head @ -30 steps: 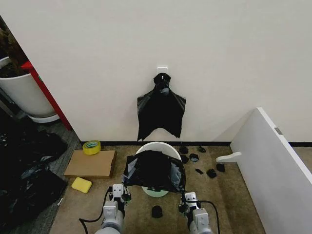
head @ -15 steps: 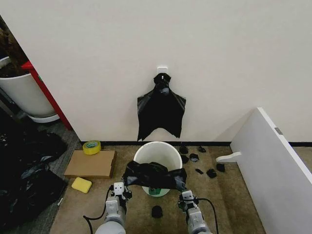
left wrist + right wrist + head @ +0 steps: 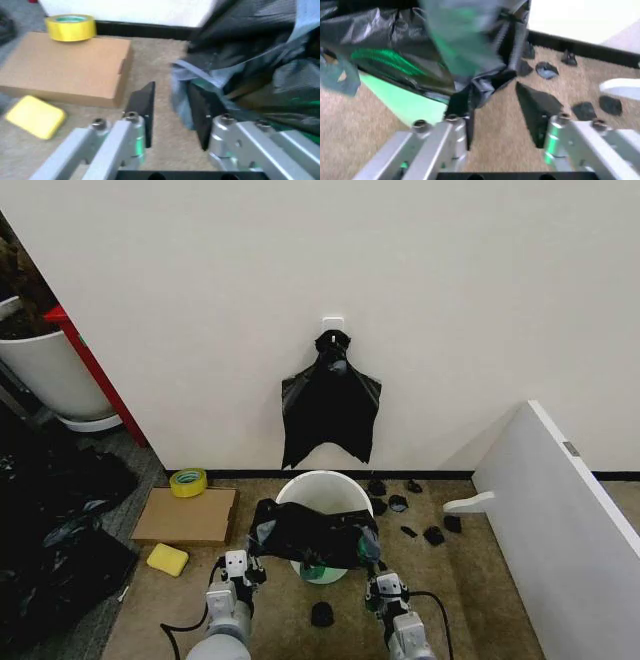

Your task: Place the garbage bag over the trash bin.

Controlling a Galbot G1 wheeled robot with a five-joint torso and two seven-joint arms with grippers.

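We look down at a carpeted floor [image 3: 470, 580] along a pale wall. At the middle stands the trash bin [image 3: 322, 485] — round, white, its far rim bare and its inside partly in view. The garbage bag [image 3: 312, 532], black and crinkled, is draped over the near rim and front of the bin, its folds hanging down the side facing us; a patch of the bin's pale green base shows below it. Our left hand [image 3: 240, 568] hovers low beside the bag's left corner. From the left wrist its two dark fingers [image 3: 143, 105] stand apart, released, with a fold of the bag's edge [image 3: 240, 56] lying against the inner one but not pinched. Our right hand [image 3: 385, 588] hovers by the bag's right corner. From the right wrist its fingers [image 3: 540, 108] are also spread, and a hanging twist of the bag [image 3: 420, 48] touches the finger nearer the bin without being gripped. On the wall above the bin a second flat black bag [image 3: 331, 405] hangs from a white hook [image 3: 333, 323]. To the left lie a flat cardboard box [image 3: 187, 515] with a roll of yellow tape [image 3: 188, 481] at its far edge — and a yellow sponge [image 3: 167, 559] just in front of it. Small black scraps [image 3: 433, 534] are scattered on the floor to the right of the bin, near a leaning white board [image 3: 560, 520]. A large white planter pot [image 3: 50, 375] stands at the far left, with heaped black plastic sheeting [image 3: 50, 520] below it.
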